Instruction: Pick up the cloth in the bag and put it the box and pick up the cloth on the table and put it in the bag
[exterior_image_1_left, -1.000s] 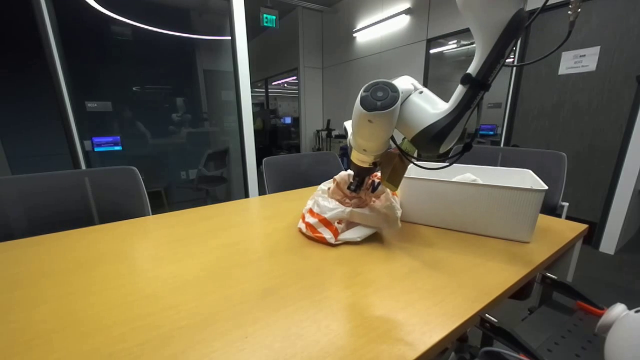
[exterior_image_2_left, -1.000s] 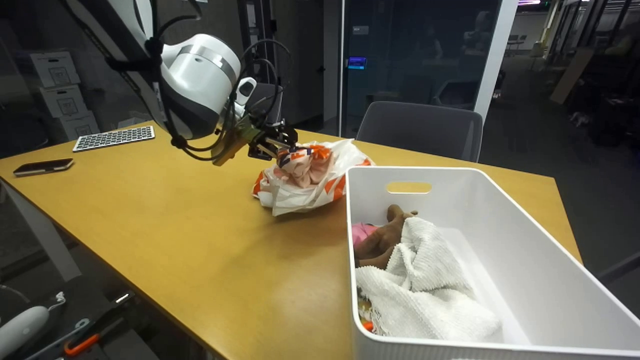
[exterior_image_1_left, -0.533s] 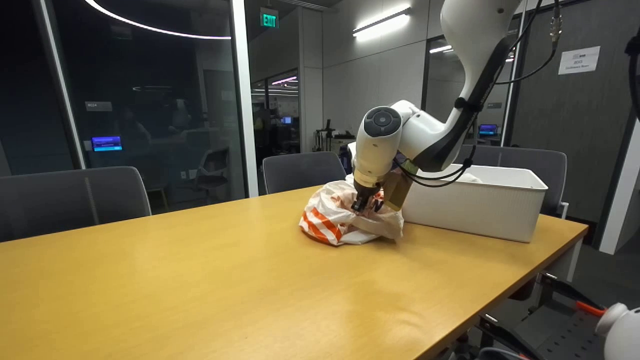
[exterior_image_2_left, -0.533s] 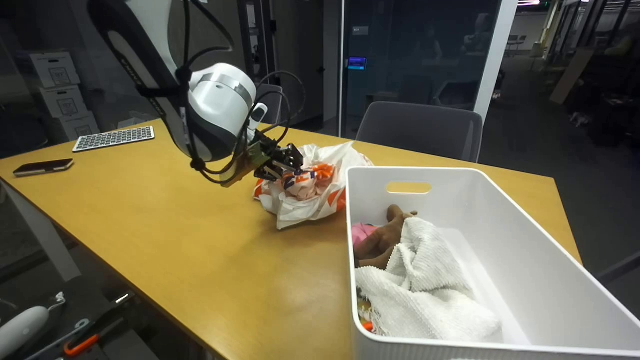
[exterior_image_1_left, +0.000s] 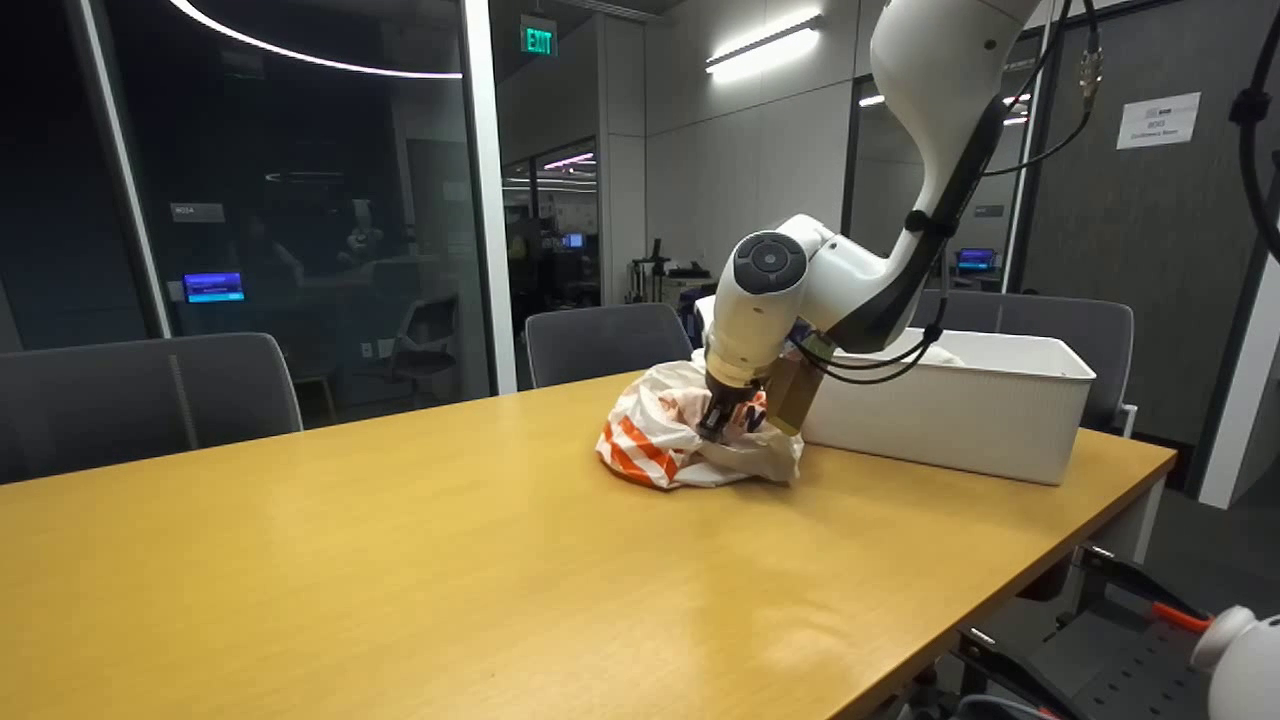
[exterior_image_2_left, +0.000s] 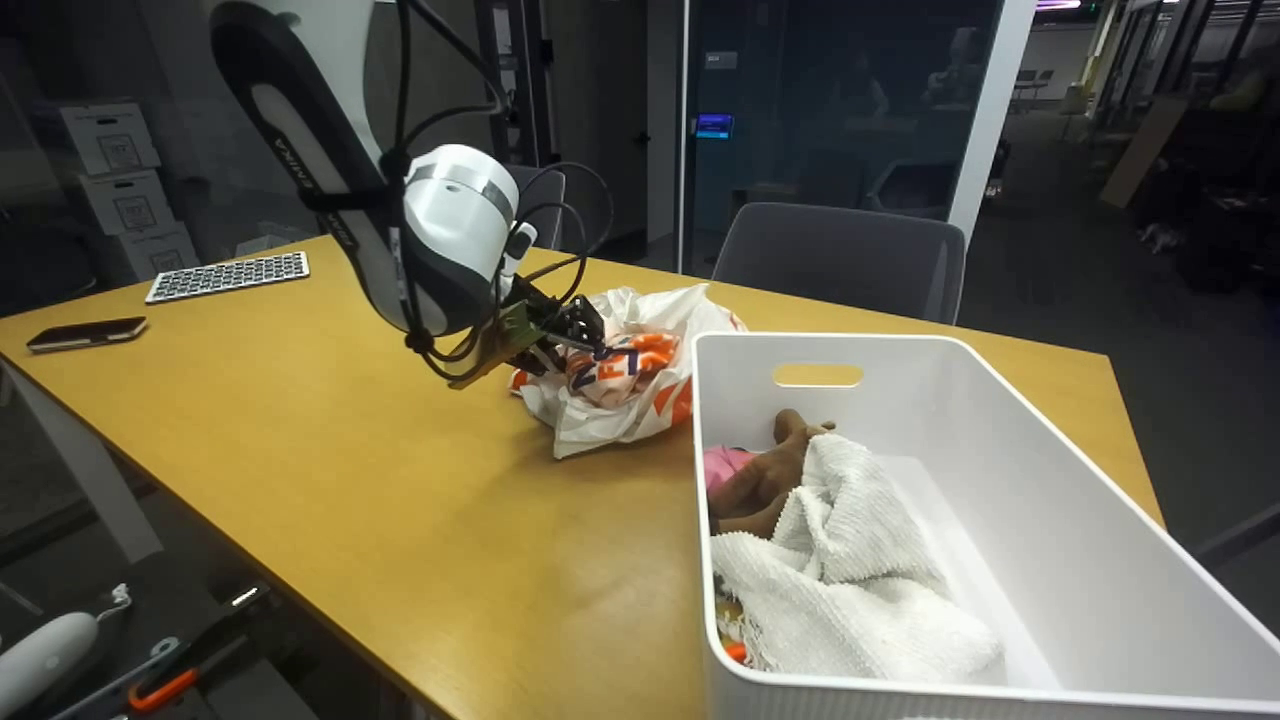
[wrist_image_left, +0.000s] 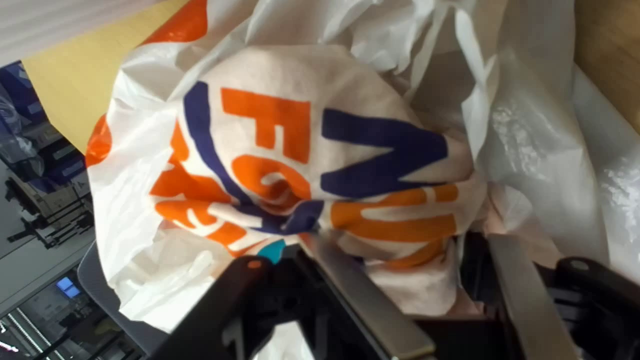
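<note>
A cream cloth (wrist_image_left: 290, 75) printed with orange and navy letters lies bunched in the mouth of the white plastic bag (exterior_image_1_left: 640, 440). My gripper (wrist_image_left: 407, 245) points down into that cloth, its jaws apart; a loose fold shows between the two fingers, and one fingertip is pressed against the print. In both exterior views the gripper (exterior_image_2_left: 580, 358) is low at the bag, tips partly hidden by cloth and plastic. Beside the bag stands the long white box (exterior_image_2_left: 960, 385). Inside it a white textured cloth (exterior_image_2_left: 860, 600) is crumpled over other things.
A brown soft thing (exterior_image_2_left: 765, 485) and a pink one (exterior_image_2_left: 722, 467) share the box. Across the wooden table (exterior_image_1_left: 400, 560) are a keyboard (exterior_image_2_left: 230, 277) and a dark phone (exterior_image_2_left: 88, 334). Chairs (exterior_image_2_left: 840, 260) line the far side. The box wall rises right next to the bag.
The arm has come down toward the bag. Cloth that was raised at the fingers a second ago now sits lower in the bag, and the jaws have spread. The box's contents are unmoved.
</note>
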